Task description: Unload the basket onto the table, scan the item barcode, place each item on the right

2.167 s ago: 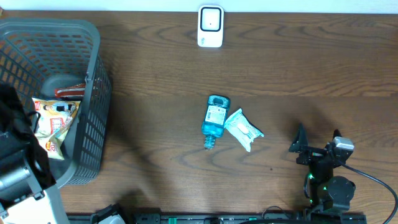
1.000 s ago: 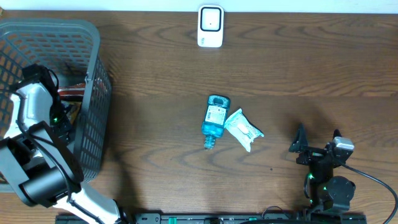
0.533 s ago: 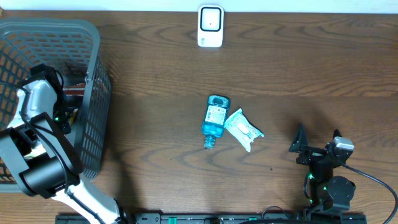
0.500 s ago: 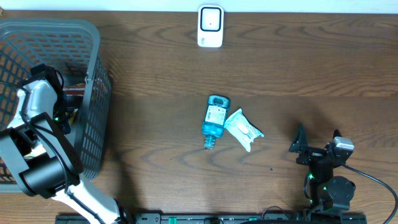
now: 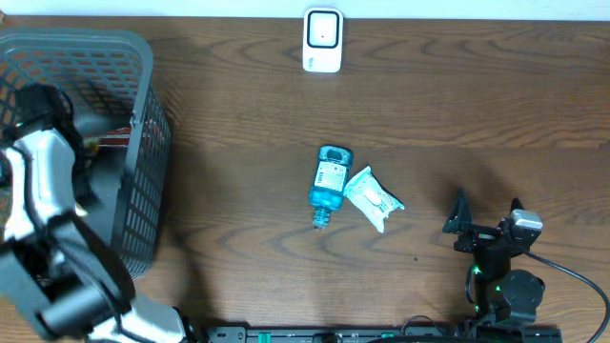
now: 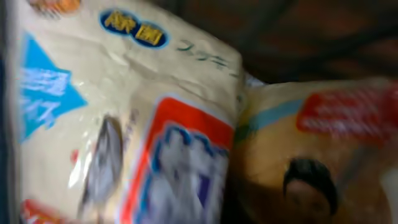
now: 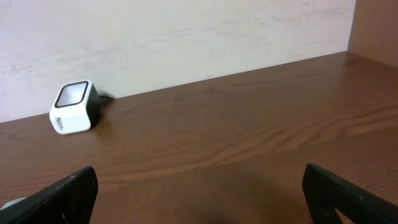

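Inside basket (image 5: 143, 171), L grpr (image 5: 42, 101) closed amid snacks (image 6: 155, 124); R grpr (image 5: 488, 211) wide.

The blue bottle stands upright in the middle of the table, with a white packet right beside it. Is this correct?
Not quite. The blue bottle does not stand upright: it lies on its side on the table, as the overhead view shows. The white packet is indeed right beside it, in the middle of the table.

Small white boxy scanner (image 7: 73, 107) at the far edge of the brown wooden table (image 7: 249, 130); black right gripper (image 7: 199, 196) fingers (image 7: 65, 199) spread wide.
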Action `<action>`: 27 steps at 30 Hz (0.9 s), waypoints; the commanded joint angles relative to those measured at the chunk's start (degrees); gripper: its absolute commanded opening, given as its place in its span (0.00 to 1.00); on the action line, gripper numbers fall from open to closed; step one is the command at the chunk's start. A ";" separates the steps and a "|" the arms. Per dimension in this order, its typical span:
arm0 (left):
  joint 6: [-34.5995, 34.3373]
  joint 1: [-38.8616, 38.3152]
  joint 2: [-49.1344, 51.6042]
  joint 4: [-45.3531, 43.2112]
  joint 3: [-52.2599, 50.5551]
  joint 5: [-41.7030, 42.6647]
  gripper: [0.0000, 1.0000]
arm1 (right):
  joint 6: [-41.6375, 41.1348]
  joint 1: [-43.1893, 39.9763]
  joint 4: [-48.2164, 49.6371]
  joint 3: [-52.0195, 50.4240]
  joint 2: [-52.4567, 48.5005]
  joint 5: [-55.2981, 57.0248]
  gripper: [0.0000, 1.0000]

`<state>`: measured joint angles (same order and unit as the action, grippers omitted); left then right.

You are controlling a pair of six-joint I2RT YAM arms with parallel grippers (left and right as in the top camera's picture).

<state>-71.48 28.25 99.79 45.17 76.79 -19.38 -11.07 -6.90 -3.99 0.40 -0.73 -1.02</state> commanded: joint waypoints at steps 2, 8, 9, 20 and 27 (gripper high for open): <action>3.78 0.04 -6.84 -0.76 0.92 0.57 0.07 | 0.66 -0.28 -0.15 -0.09 0.20 0.46 0.99; 7.89 0.04 -12.92 -5.75 0.92 13.92 0.07 | 0.66 -0.31 -0.15 -0.09 0.20 0.46 0.99; 9.05 0.04 -14.01 -7.41 0.92 16.39 0.08 | 0.66 -0.28 -0.15 -0.09 0.20 0.46 0.99; 10.32 -0.07 -29.20 -14.86 0.92 18.14 0.08 | 0.66 -0.31 -0.15 -0.09 0.20 0.46 0.99; -3.04 -0.04 -24.92 -1.46 0.81 11.21 0.99 | 0.66 -0.31 -0.15 -0.09 0.20 0.46 0.99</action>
<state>-67.13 28.27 71.11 41.17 77.45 -4.29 -11.05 -6.90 -3.97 0.40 -0.73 -1.02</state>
